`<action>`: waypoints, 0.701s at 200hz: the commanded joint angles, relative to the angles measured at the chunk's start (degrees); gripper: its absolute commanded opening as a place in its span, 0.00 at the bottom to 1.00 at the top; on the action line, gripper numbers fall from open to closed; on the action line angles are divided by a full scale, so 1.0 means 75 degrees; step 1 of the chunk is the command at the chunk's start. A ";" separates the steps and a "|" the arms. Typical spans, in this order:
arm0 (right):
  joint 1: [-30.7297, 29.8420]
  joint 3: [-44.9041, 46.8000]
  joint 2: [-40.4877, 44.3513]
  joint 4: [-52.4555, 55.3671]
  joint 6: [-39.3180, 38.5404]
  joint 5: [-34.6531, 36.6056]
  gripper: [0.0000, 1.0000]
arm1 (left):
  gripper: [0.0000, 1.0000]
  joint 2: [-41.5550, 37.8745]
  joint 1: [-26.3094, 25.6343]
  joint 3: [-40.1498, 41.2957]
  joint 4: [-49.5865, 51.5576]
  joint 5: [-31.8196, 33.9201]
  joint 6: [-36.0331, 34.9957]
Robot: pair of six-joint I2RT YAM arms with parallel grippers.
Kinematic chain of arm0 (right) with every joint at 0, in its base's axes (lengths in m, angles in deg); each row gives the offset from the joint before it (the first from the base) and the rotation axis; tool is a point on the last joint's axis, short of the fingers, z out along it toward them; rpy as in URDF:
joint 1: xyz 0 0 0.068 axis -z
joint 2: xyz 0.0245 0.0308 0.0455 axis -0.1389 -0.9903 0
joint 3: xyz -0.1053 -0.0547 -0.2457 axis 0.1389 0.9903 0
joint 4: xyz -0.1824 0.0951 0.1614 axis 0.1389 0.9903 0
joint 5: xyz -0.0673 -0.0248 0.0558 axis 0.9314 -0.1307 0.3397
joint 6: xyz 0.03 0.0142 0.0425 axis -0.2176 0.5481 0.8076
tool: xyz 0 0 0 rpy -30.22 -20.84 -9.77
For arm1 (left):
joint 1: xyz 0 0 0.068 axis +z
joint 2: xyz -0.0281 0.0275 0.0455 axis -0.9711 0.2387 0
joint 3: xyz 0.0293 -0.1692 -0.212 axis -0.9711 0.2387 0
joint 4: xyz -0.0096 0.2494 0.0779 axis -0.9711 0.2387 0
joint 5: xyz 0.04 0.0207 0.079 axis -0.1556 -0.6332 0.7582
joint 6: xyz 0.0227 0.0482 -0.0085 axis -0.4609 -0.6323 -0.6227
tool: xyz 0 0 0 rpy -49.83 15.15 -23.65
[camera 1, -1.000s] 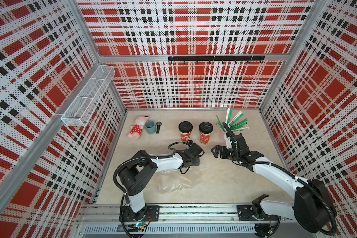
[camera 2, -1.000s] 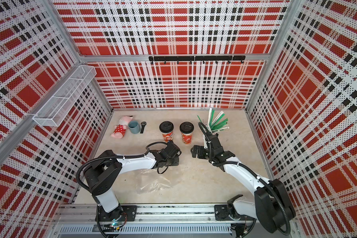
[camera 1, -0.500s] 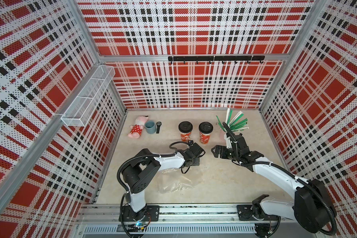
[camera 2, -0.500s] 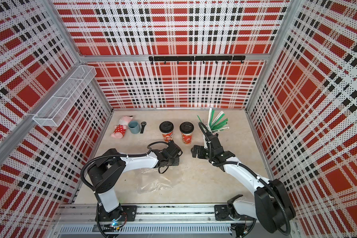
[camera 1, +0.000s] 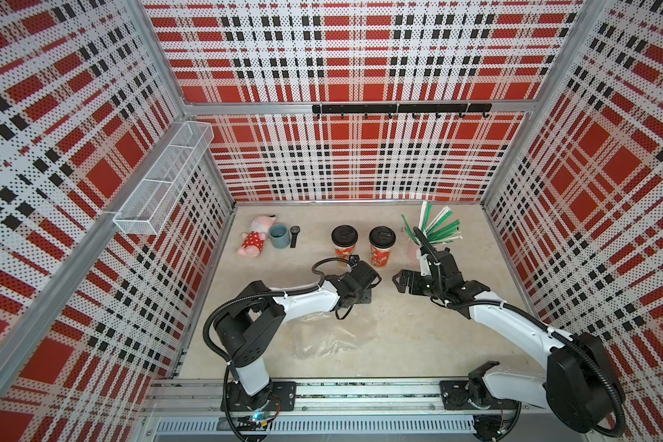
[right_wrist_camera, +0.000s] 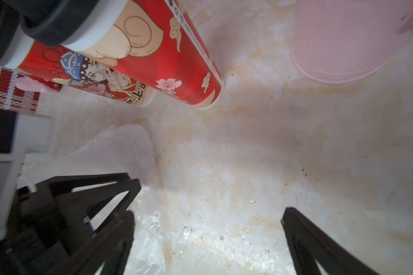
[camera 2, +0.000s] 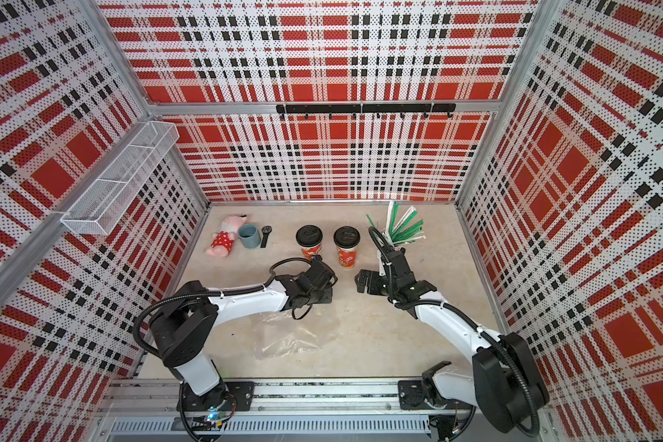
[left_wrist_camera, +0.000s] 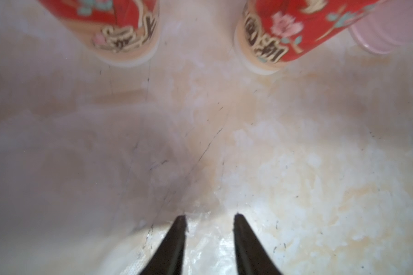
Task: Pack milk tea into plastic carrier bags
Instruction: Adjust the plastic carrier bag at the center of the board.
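The left arm has shuffled slightly; the left claw (left_wrist_camera: 209, 221) stands parted, gripping nothing, at the edge of the crinkly clear plastic carrier bag (camera 1: 324, 336), still flat. Behind, two tall red black-lidded paper cups (camera 1: 344, 245) wait unbagged. The right claw (right_wrist_camera: 209, 209) gapes, empty.

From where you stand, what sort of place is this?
Likely a robot test booth staged as a drinks counter: plaid walls enclose a table holding two lidded cups and straws, with two robot arms reaching in.
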 commanded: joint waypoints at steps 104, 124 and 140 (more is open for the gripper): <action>-0.0023 0.0043 0.0518 0.0222 -0.0177 0.0664 1.00 | 0.65 0.1234 -0.0550 -0.0554 0.0639 0.0453 0.0500; -0.0023 0.0055 0.0502 0.0199 -0.0169 0.0647 1.00 | 0.52 0.1170 -0.0555 -0.0537 0.0617 0.0488 0.0494; -0.0023 0.0067 0.0463 0.0177 -0.0168 0.0619 1.00 | 0.43 0.1103 -0.0556 -0.0539 0.0573 0.0478 0.0445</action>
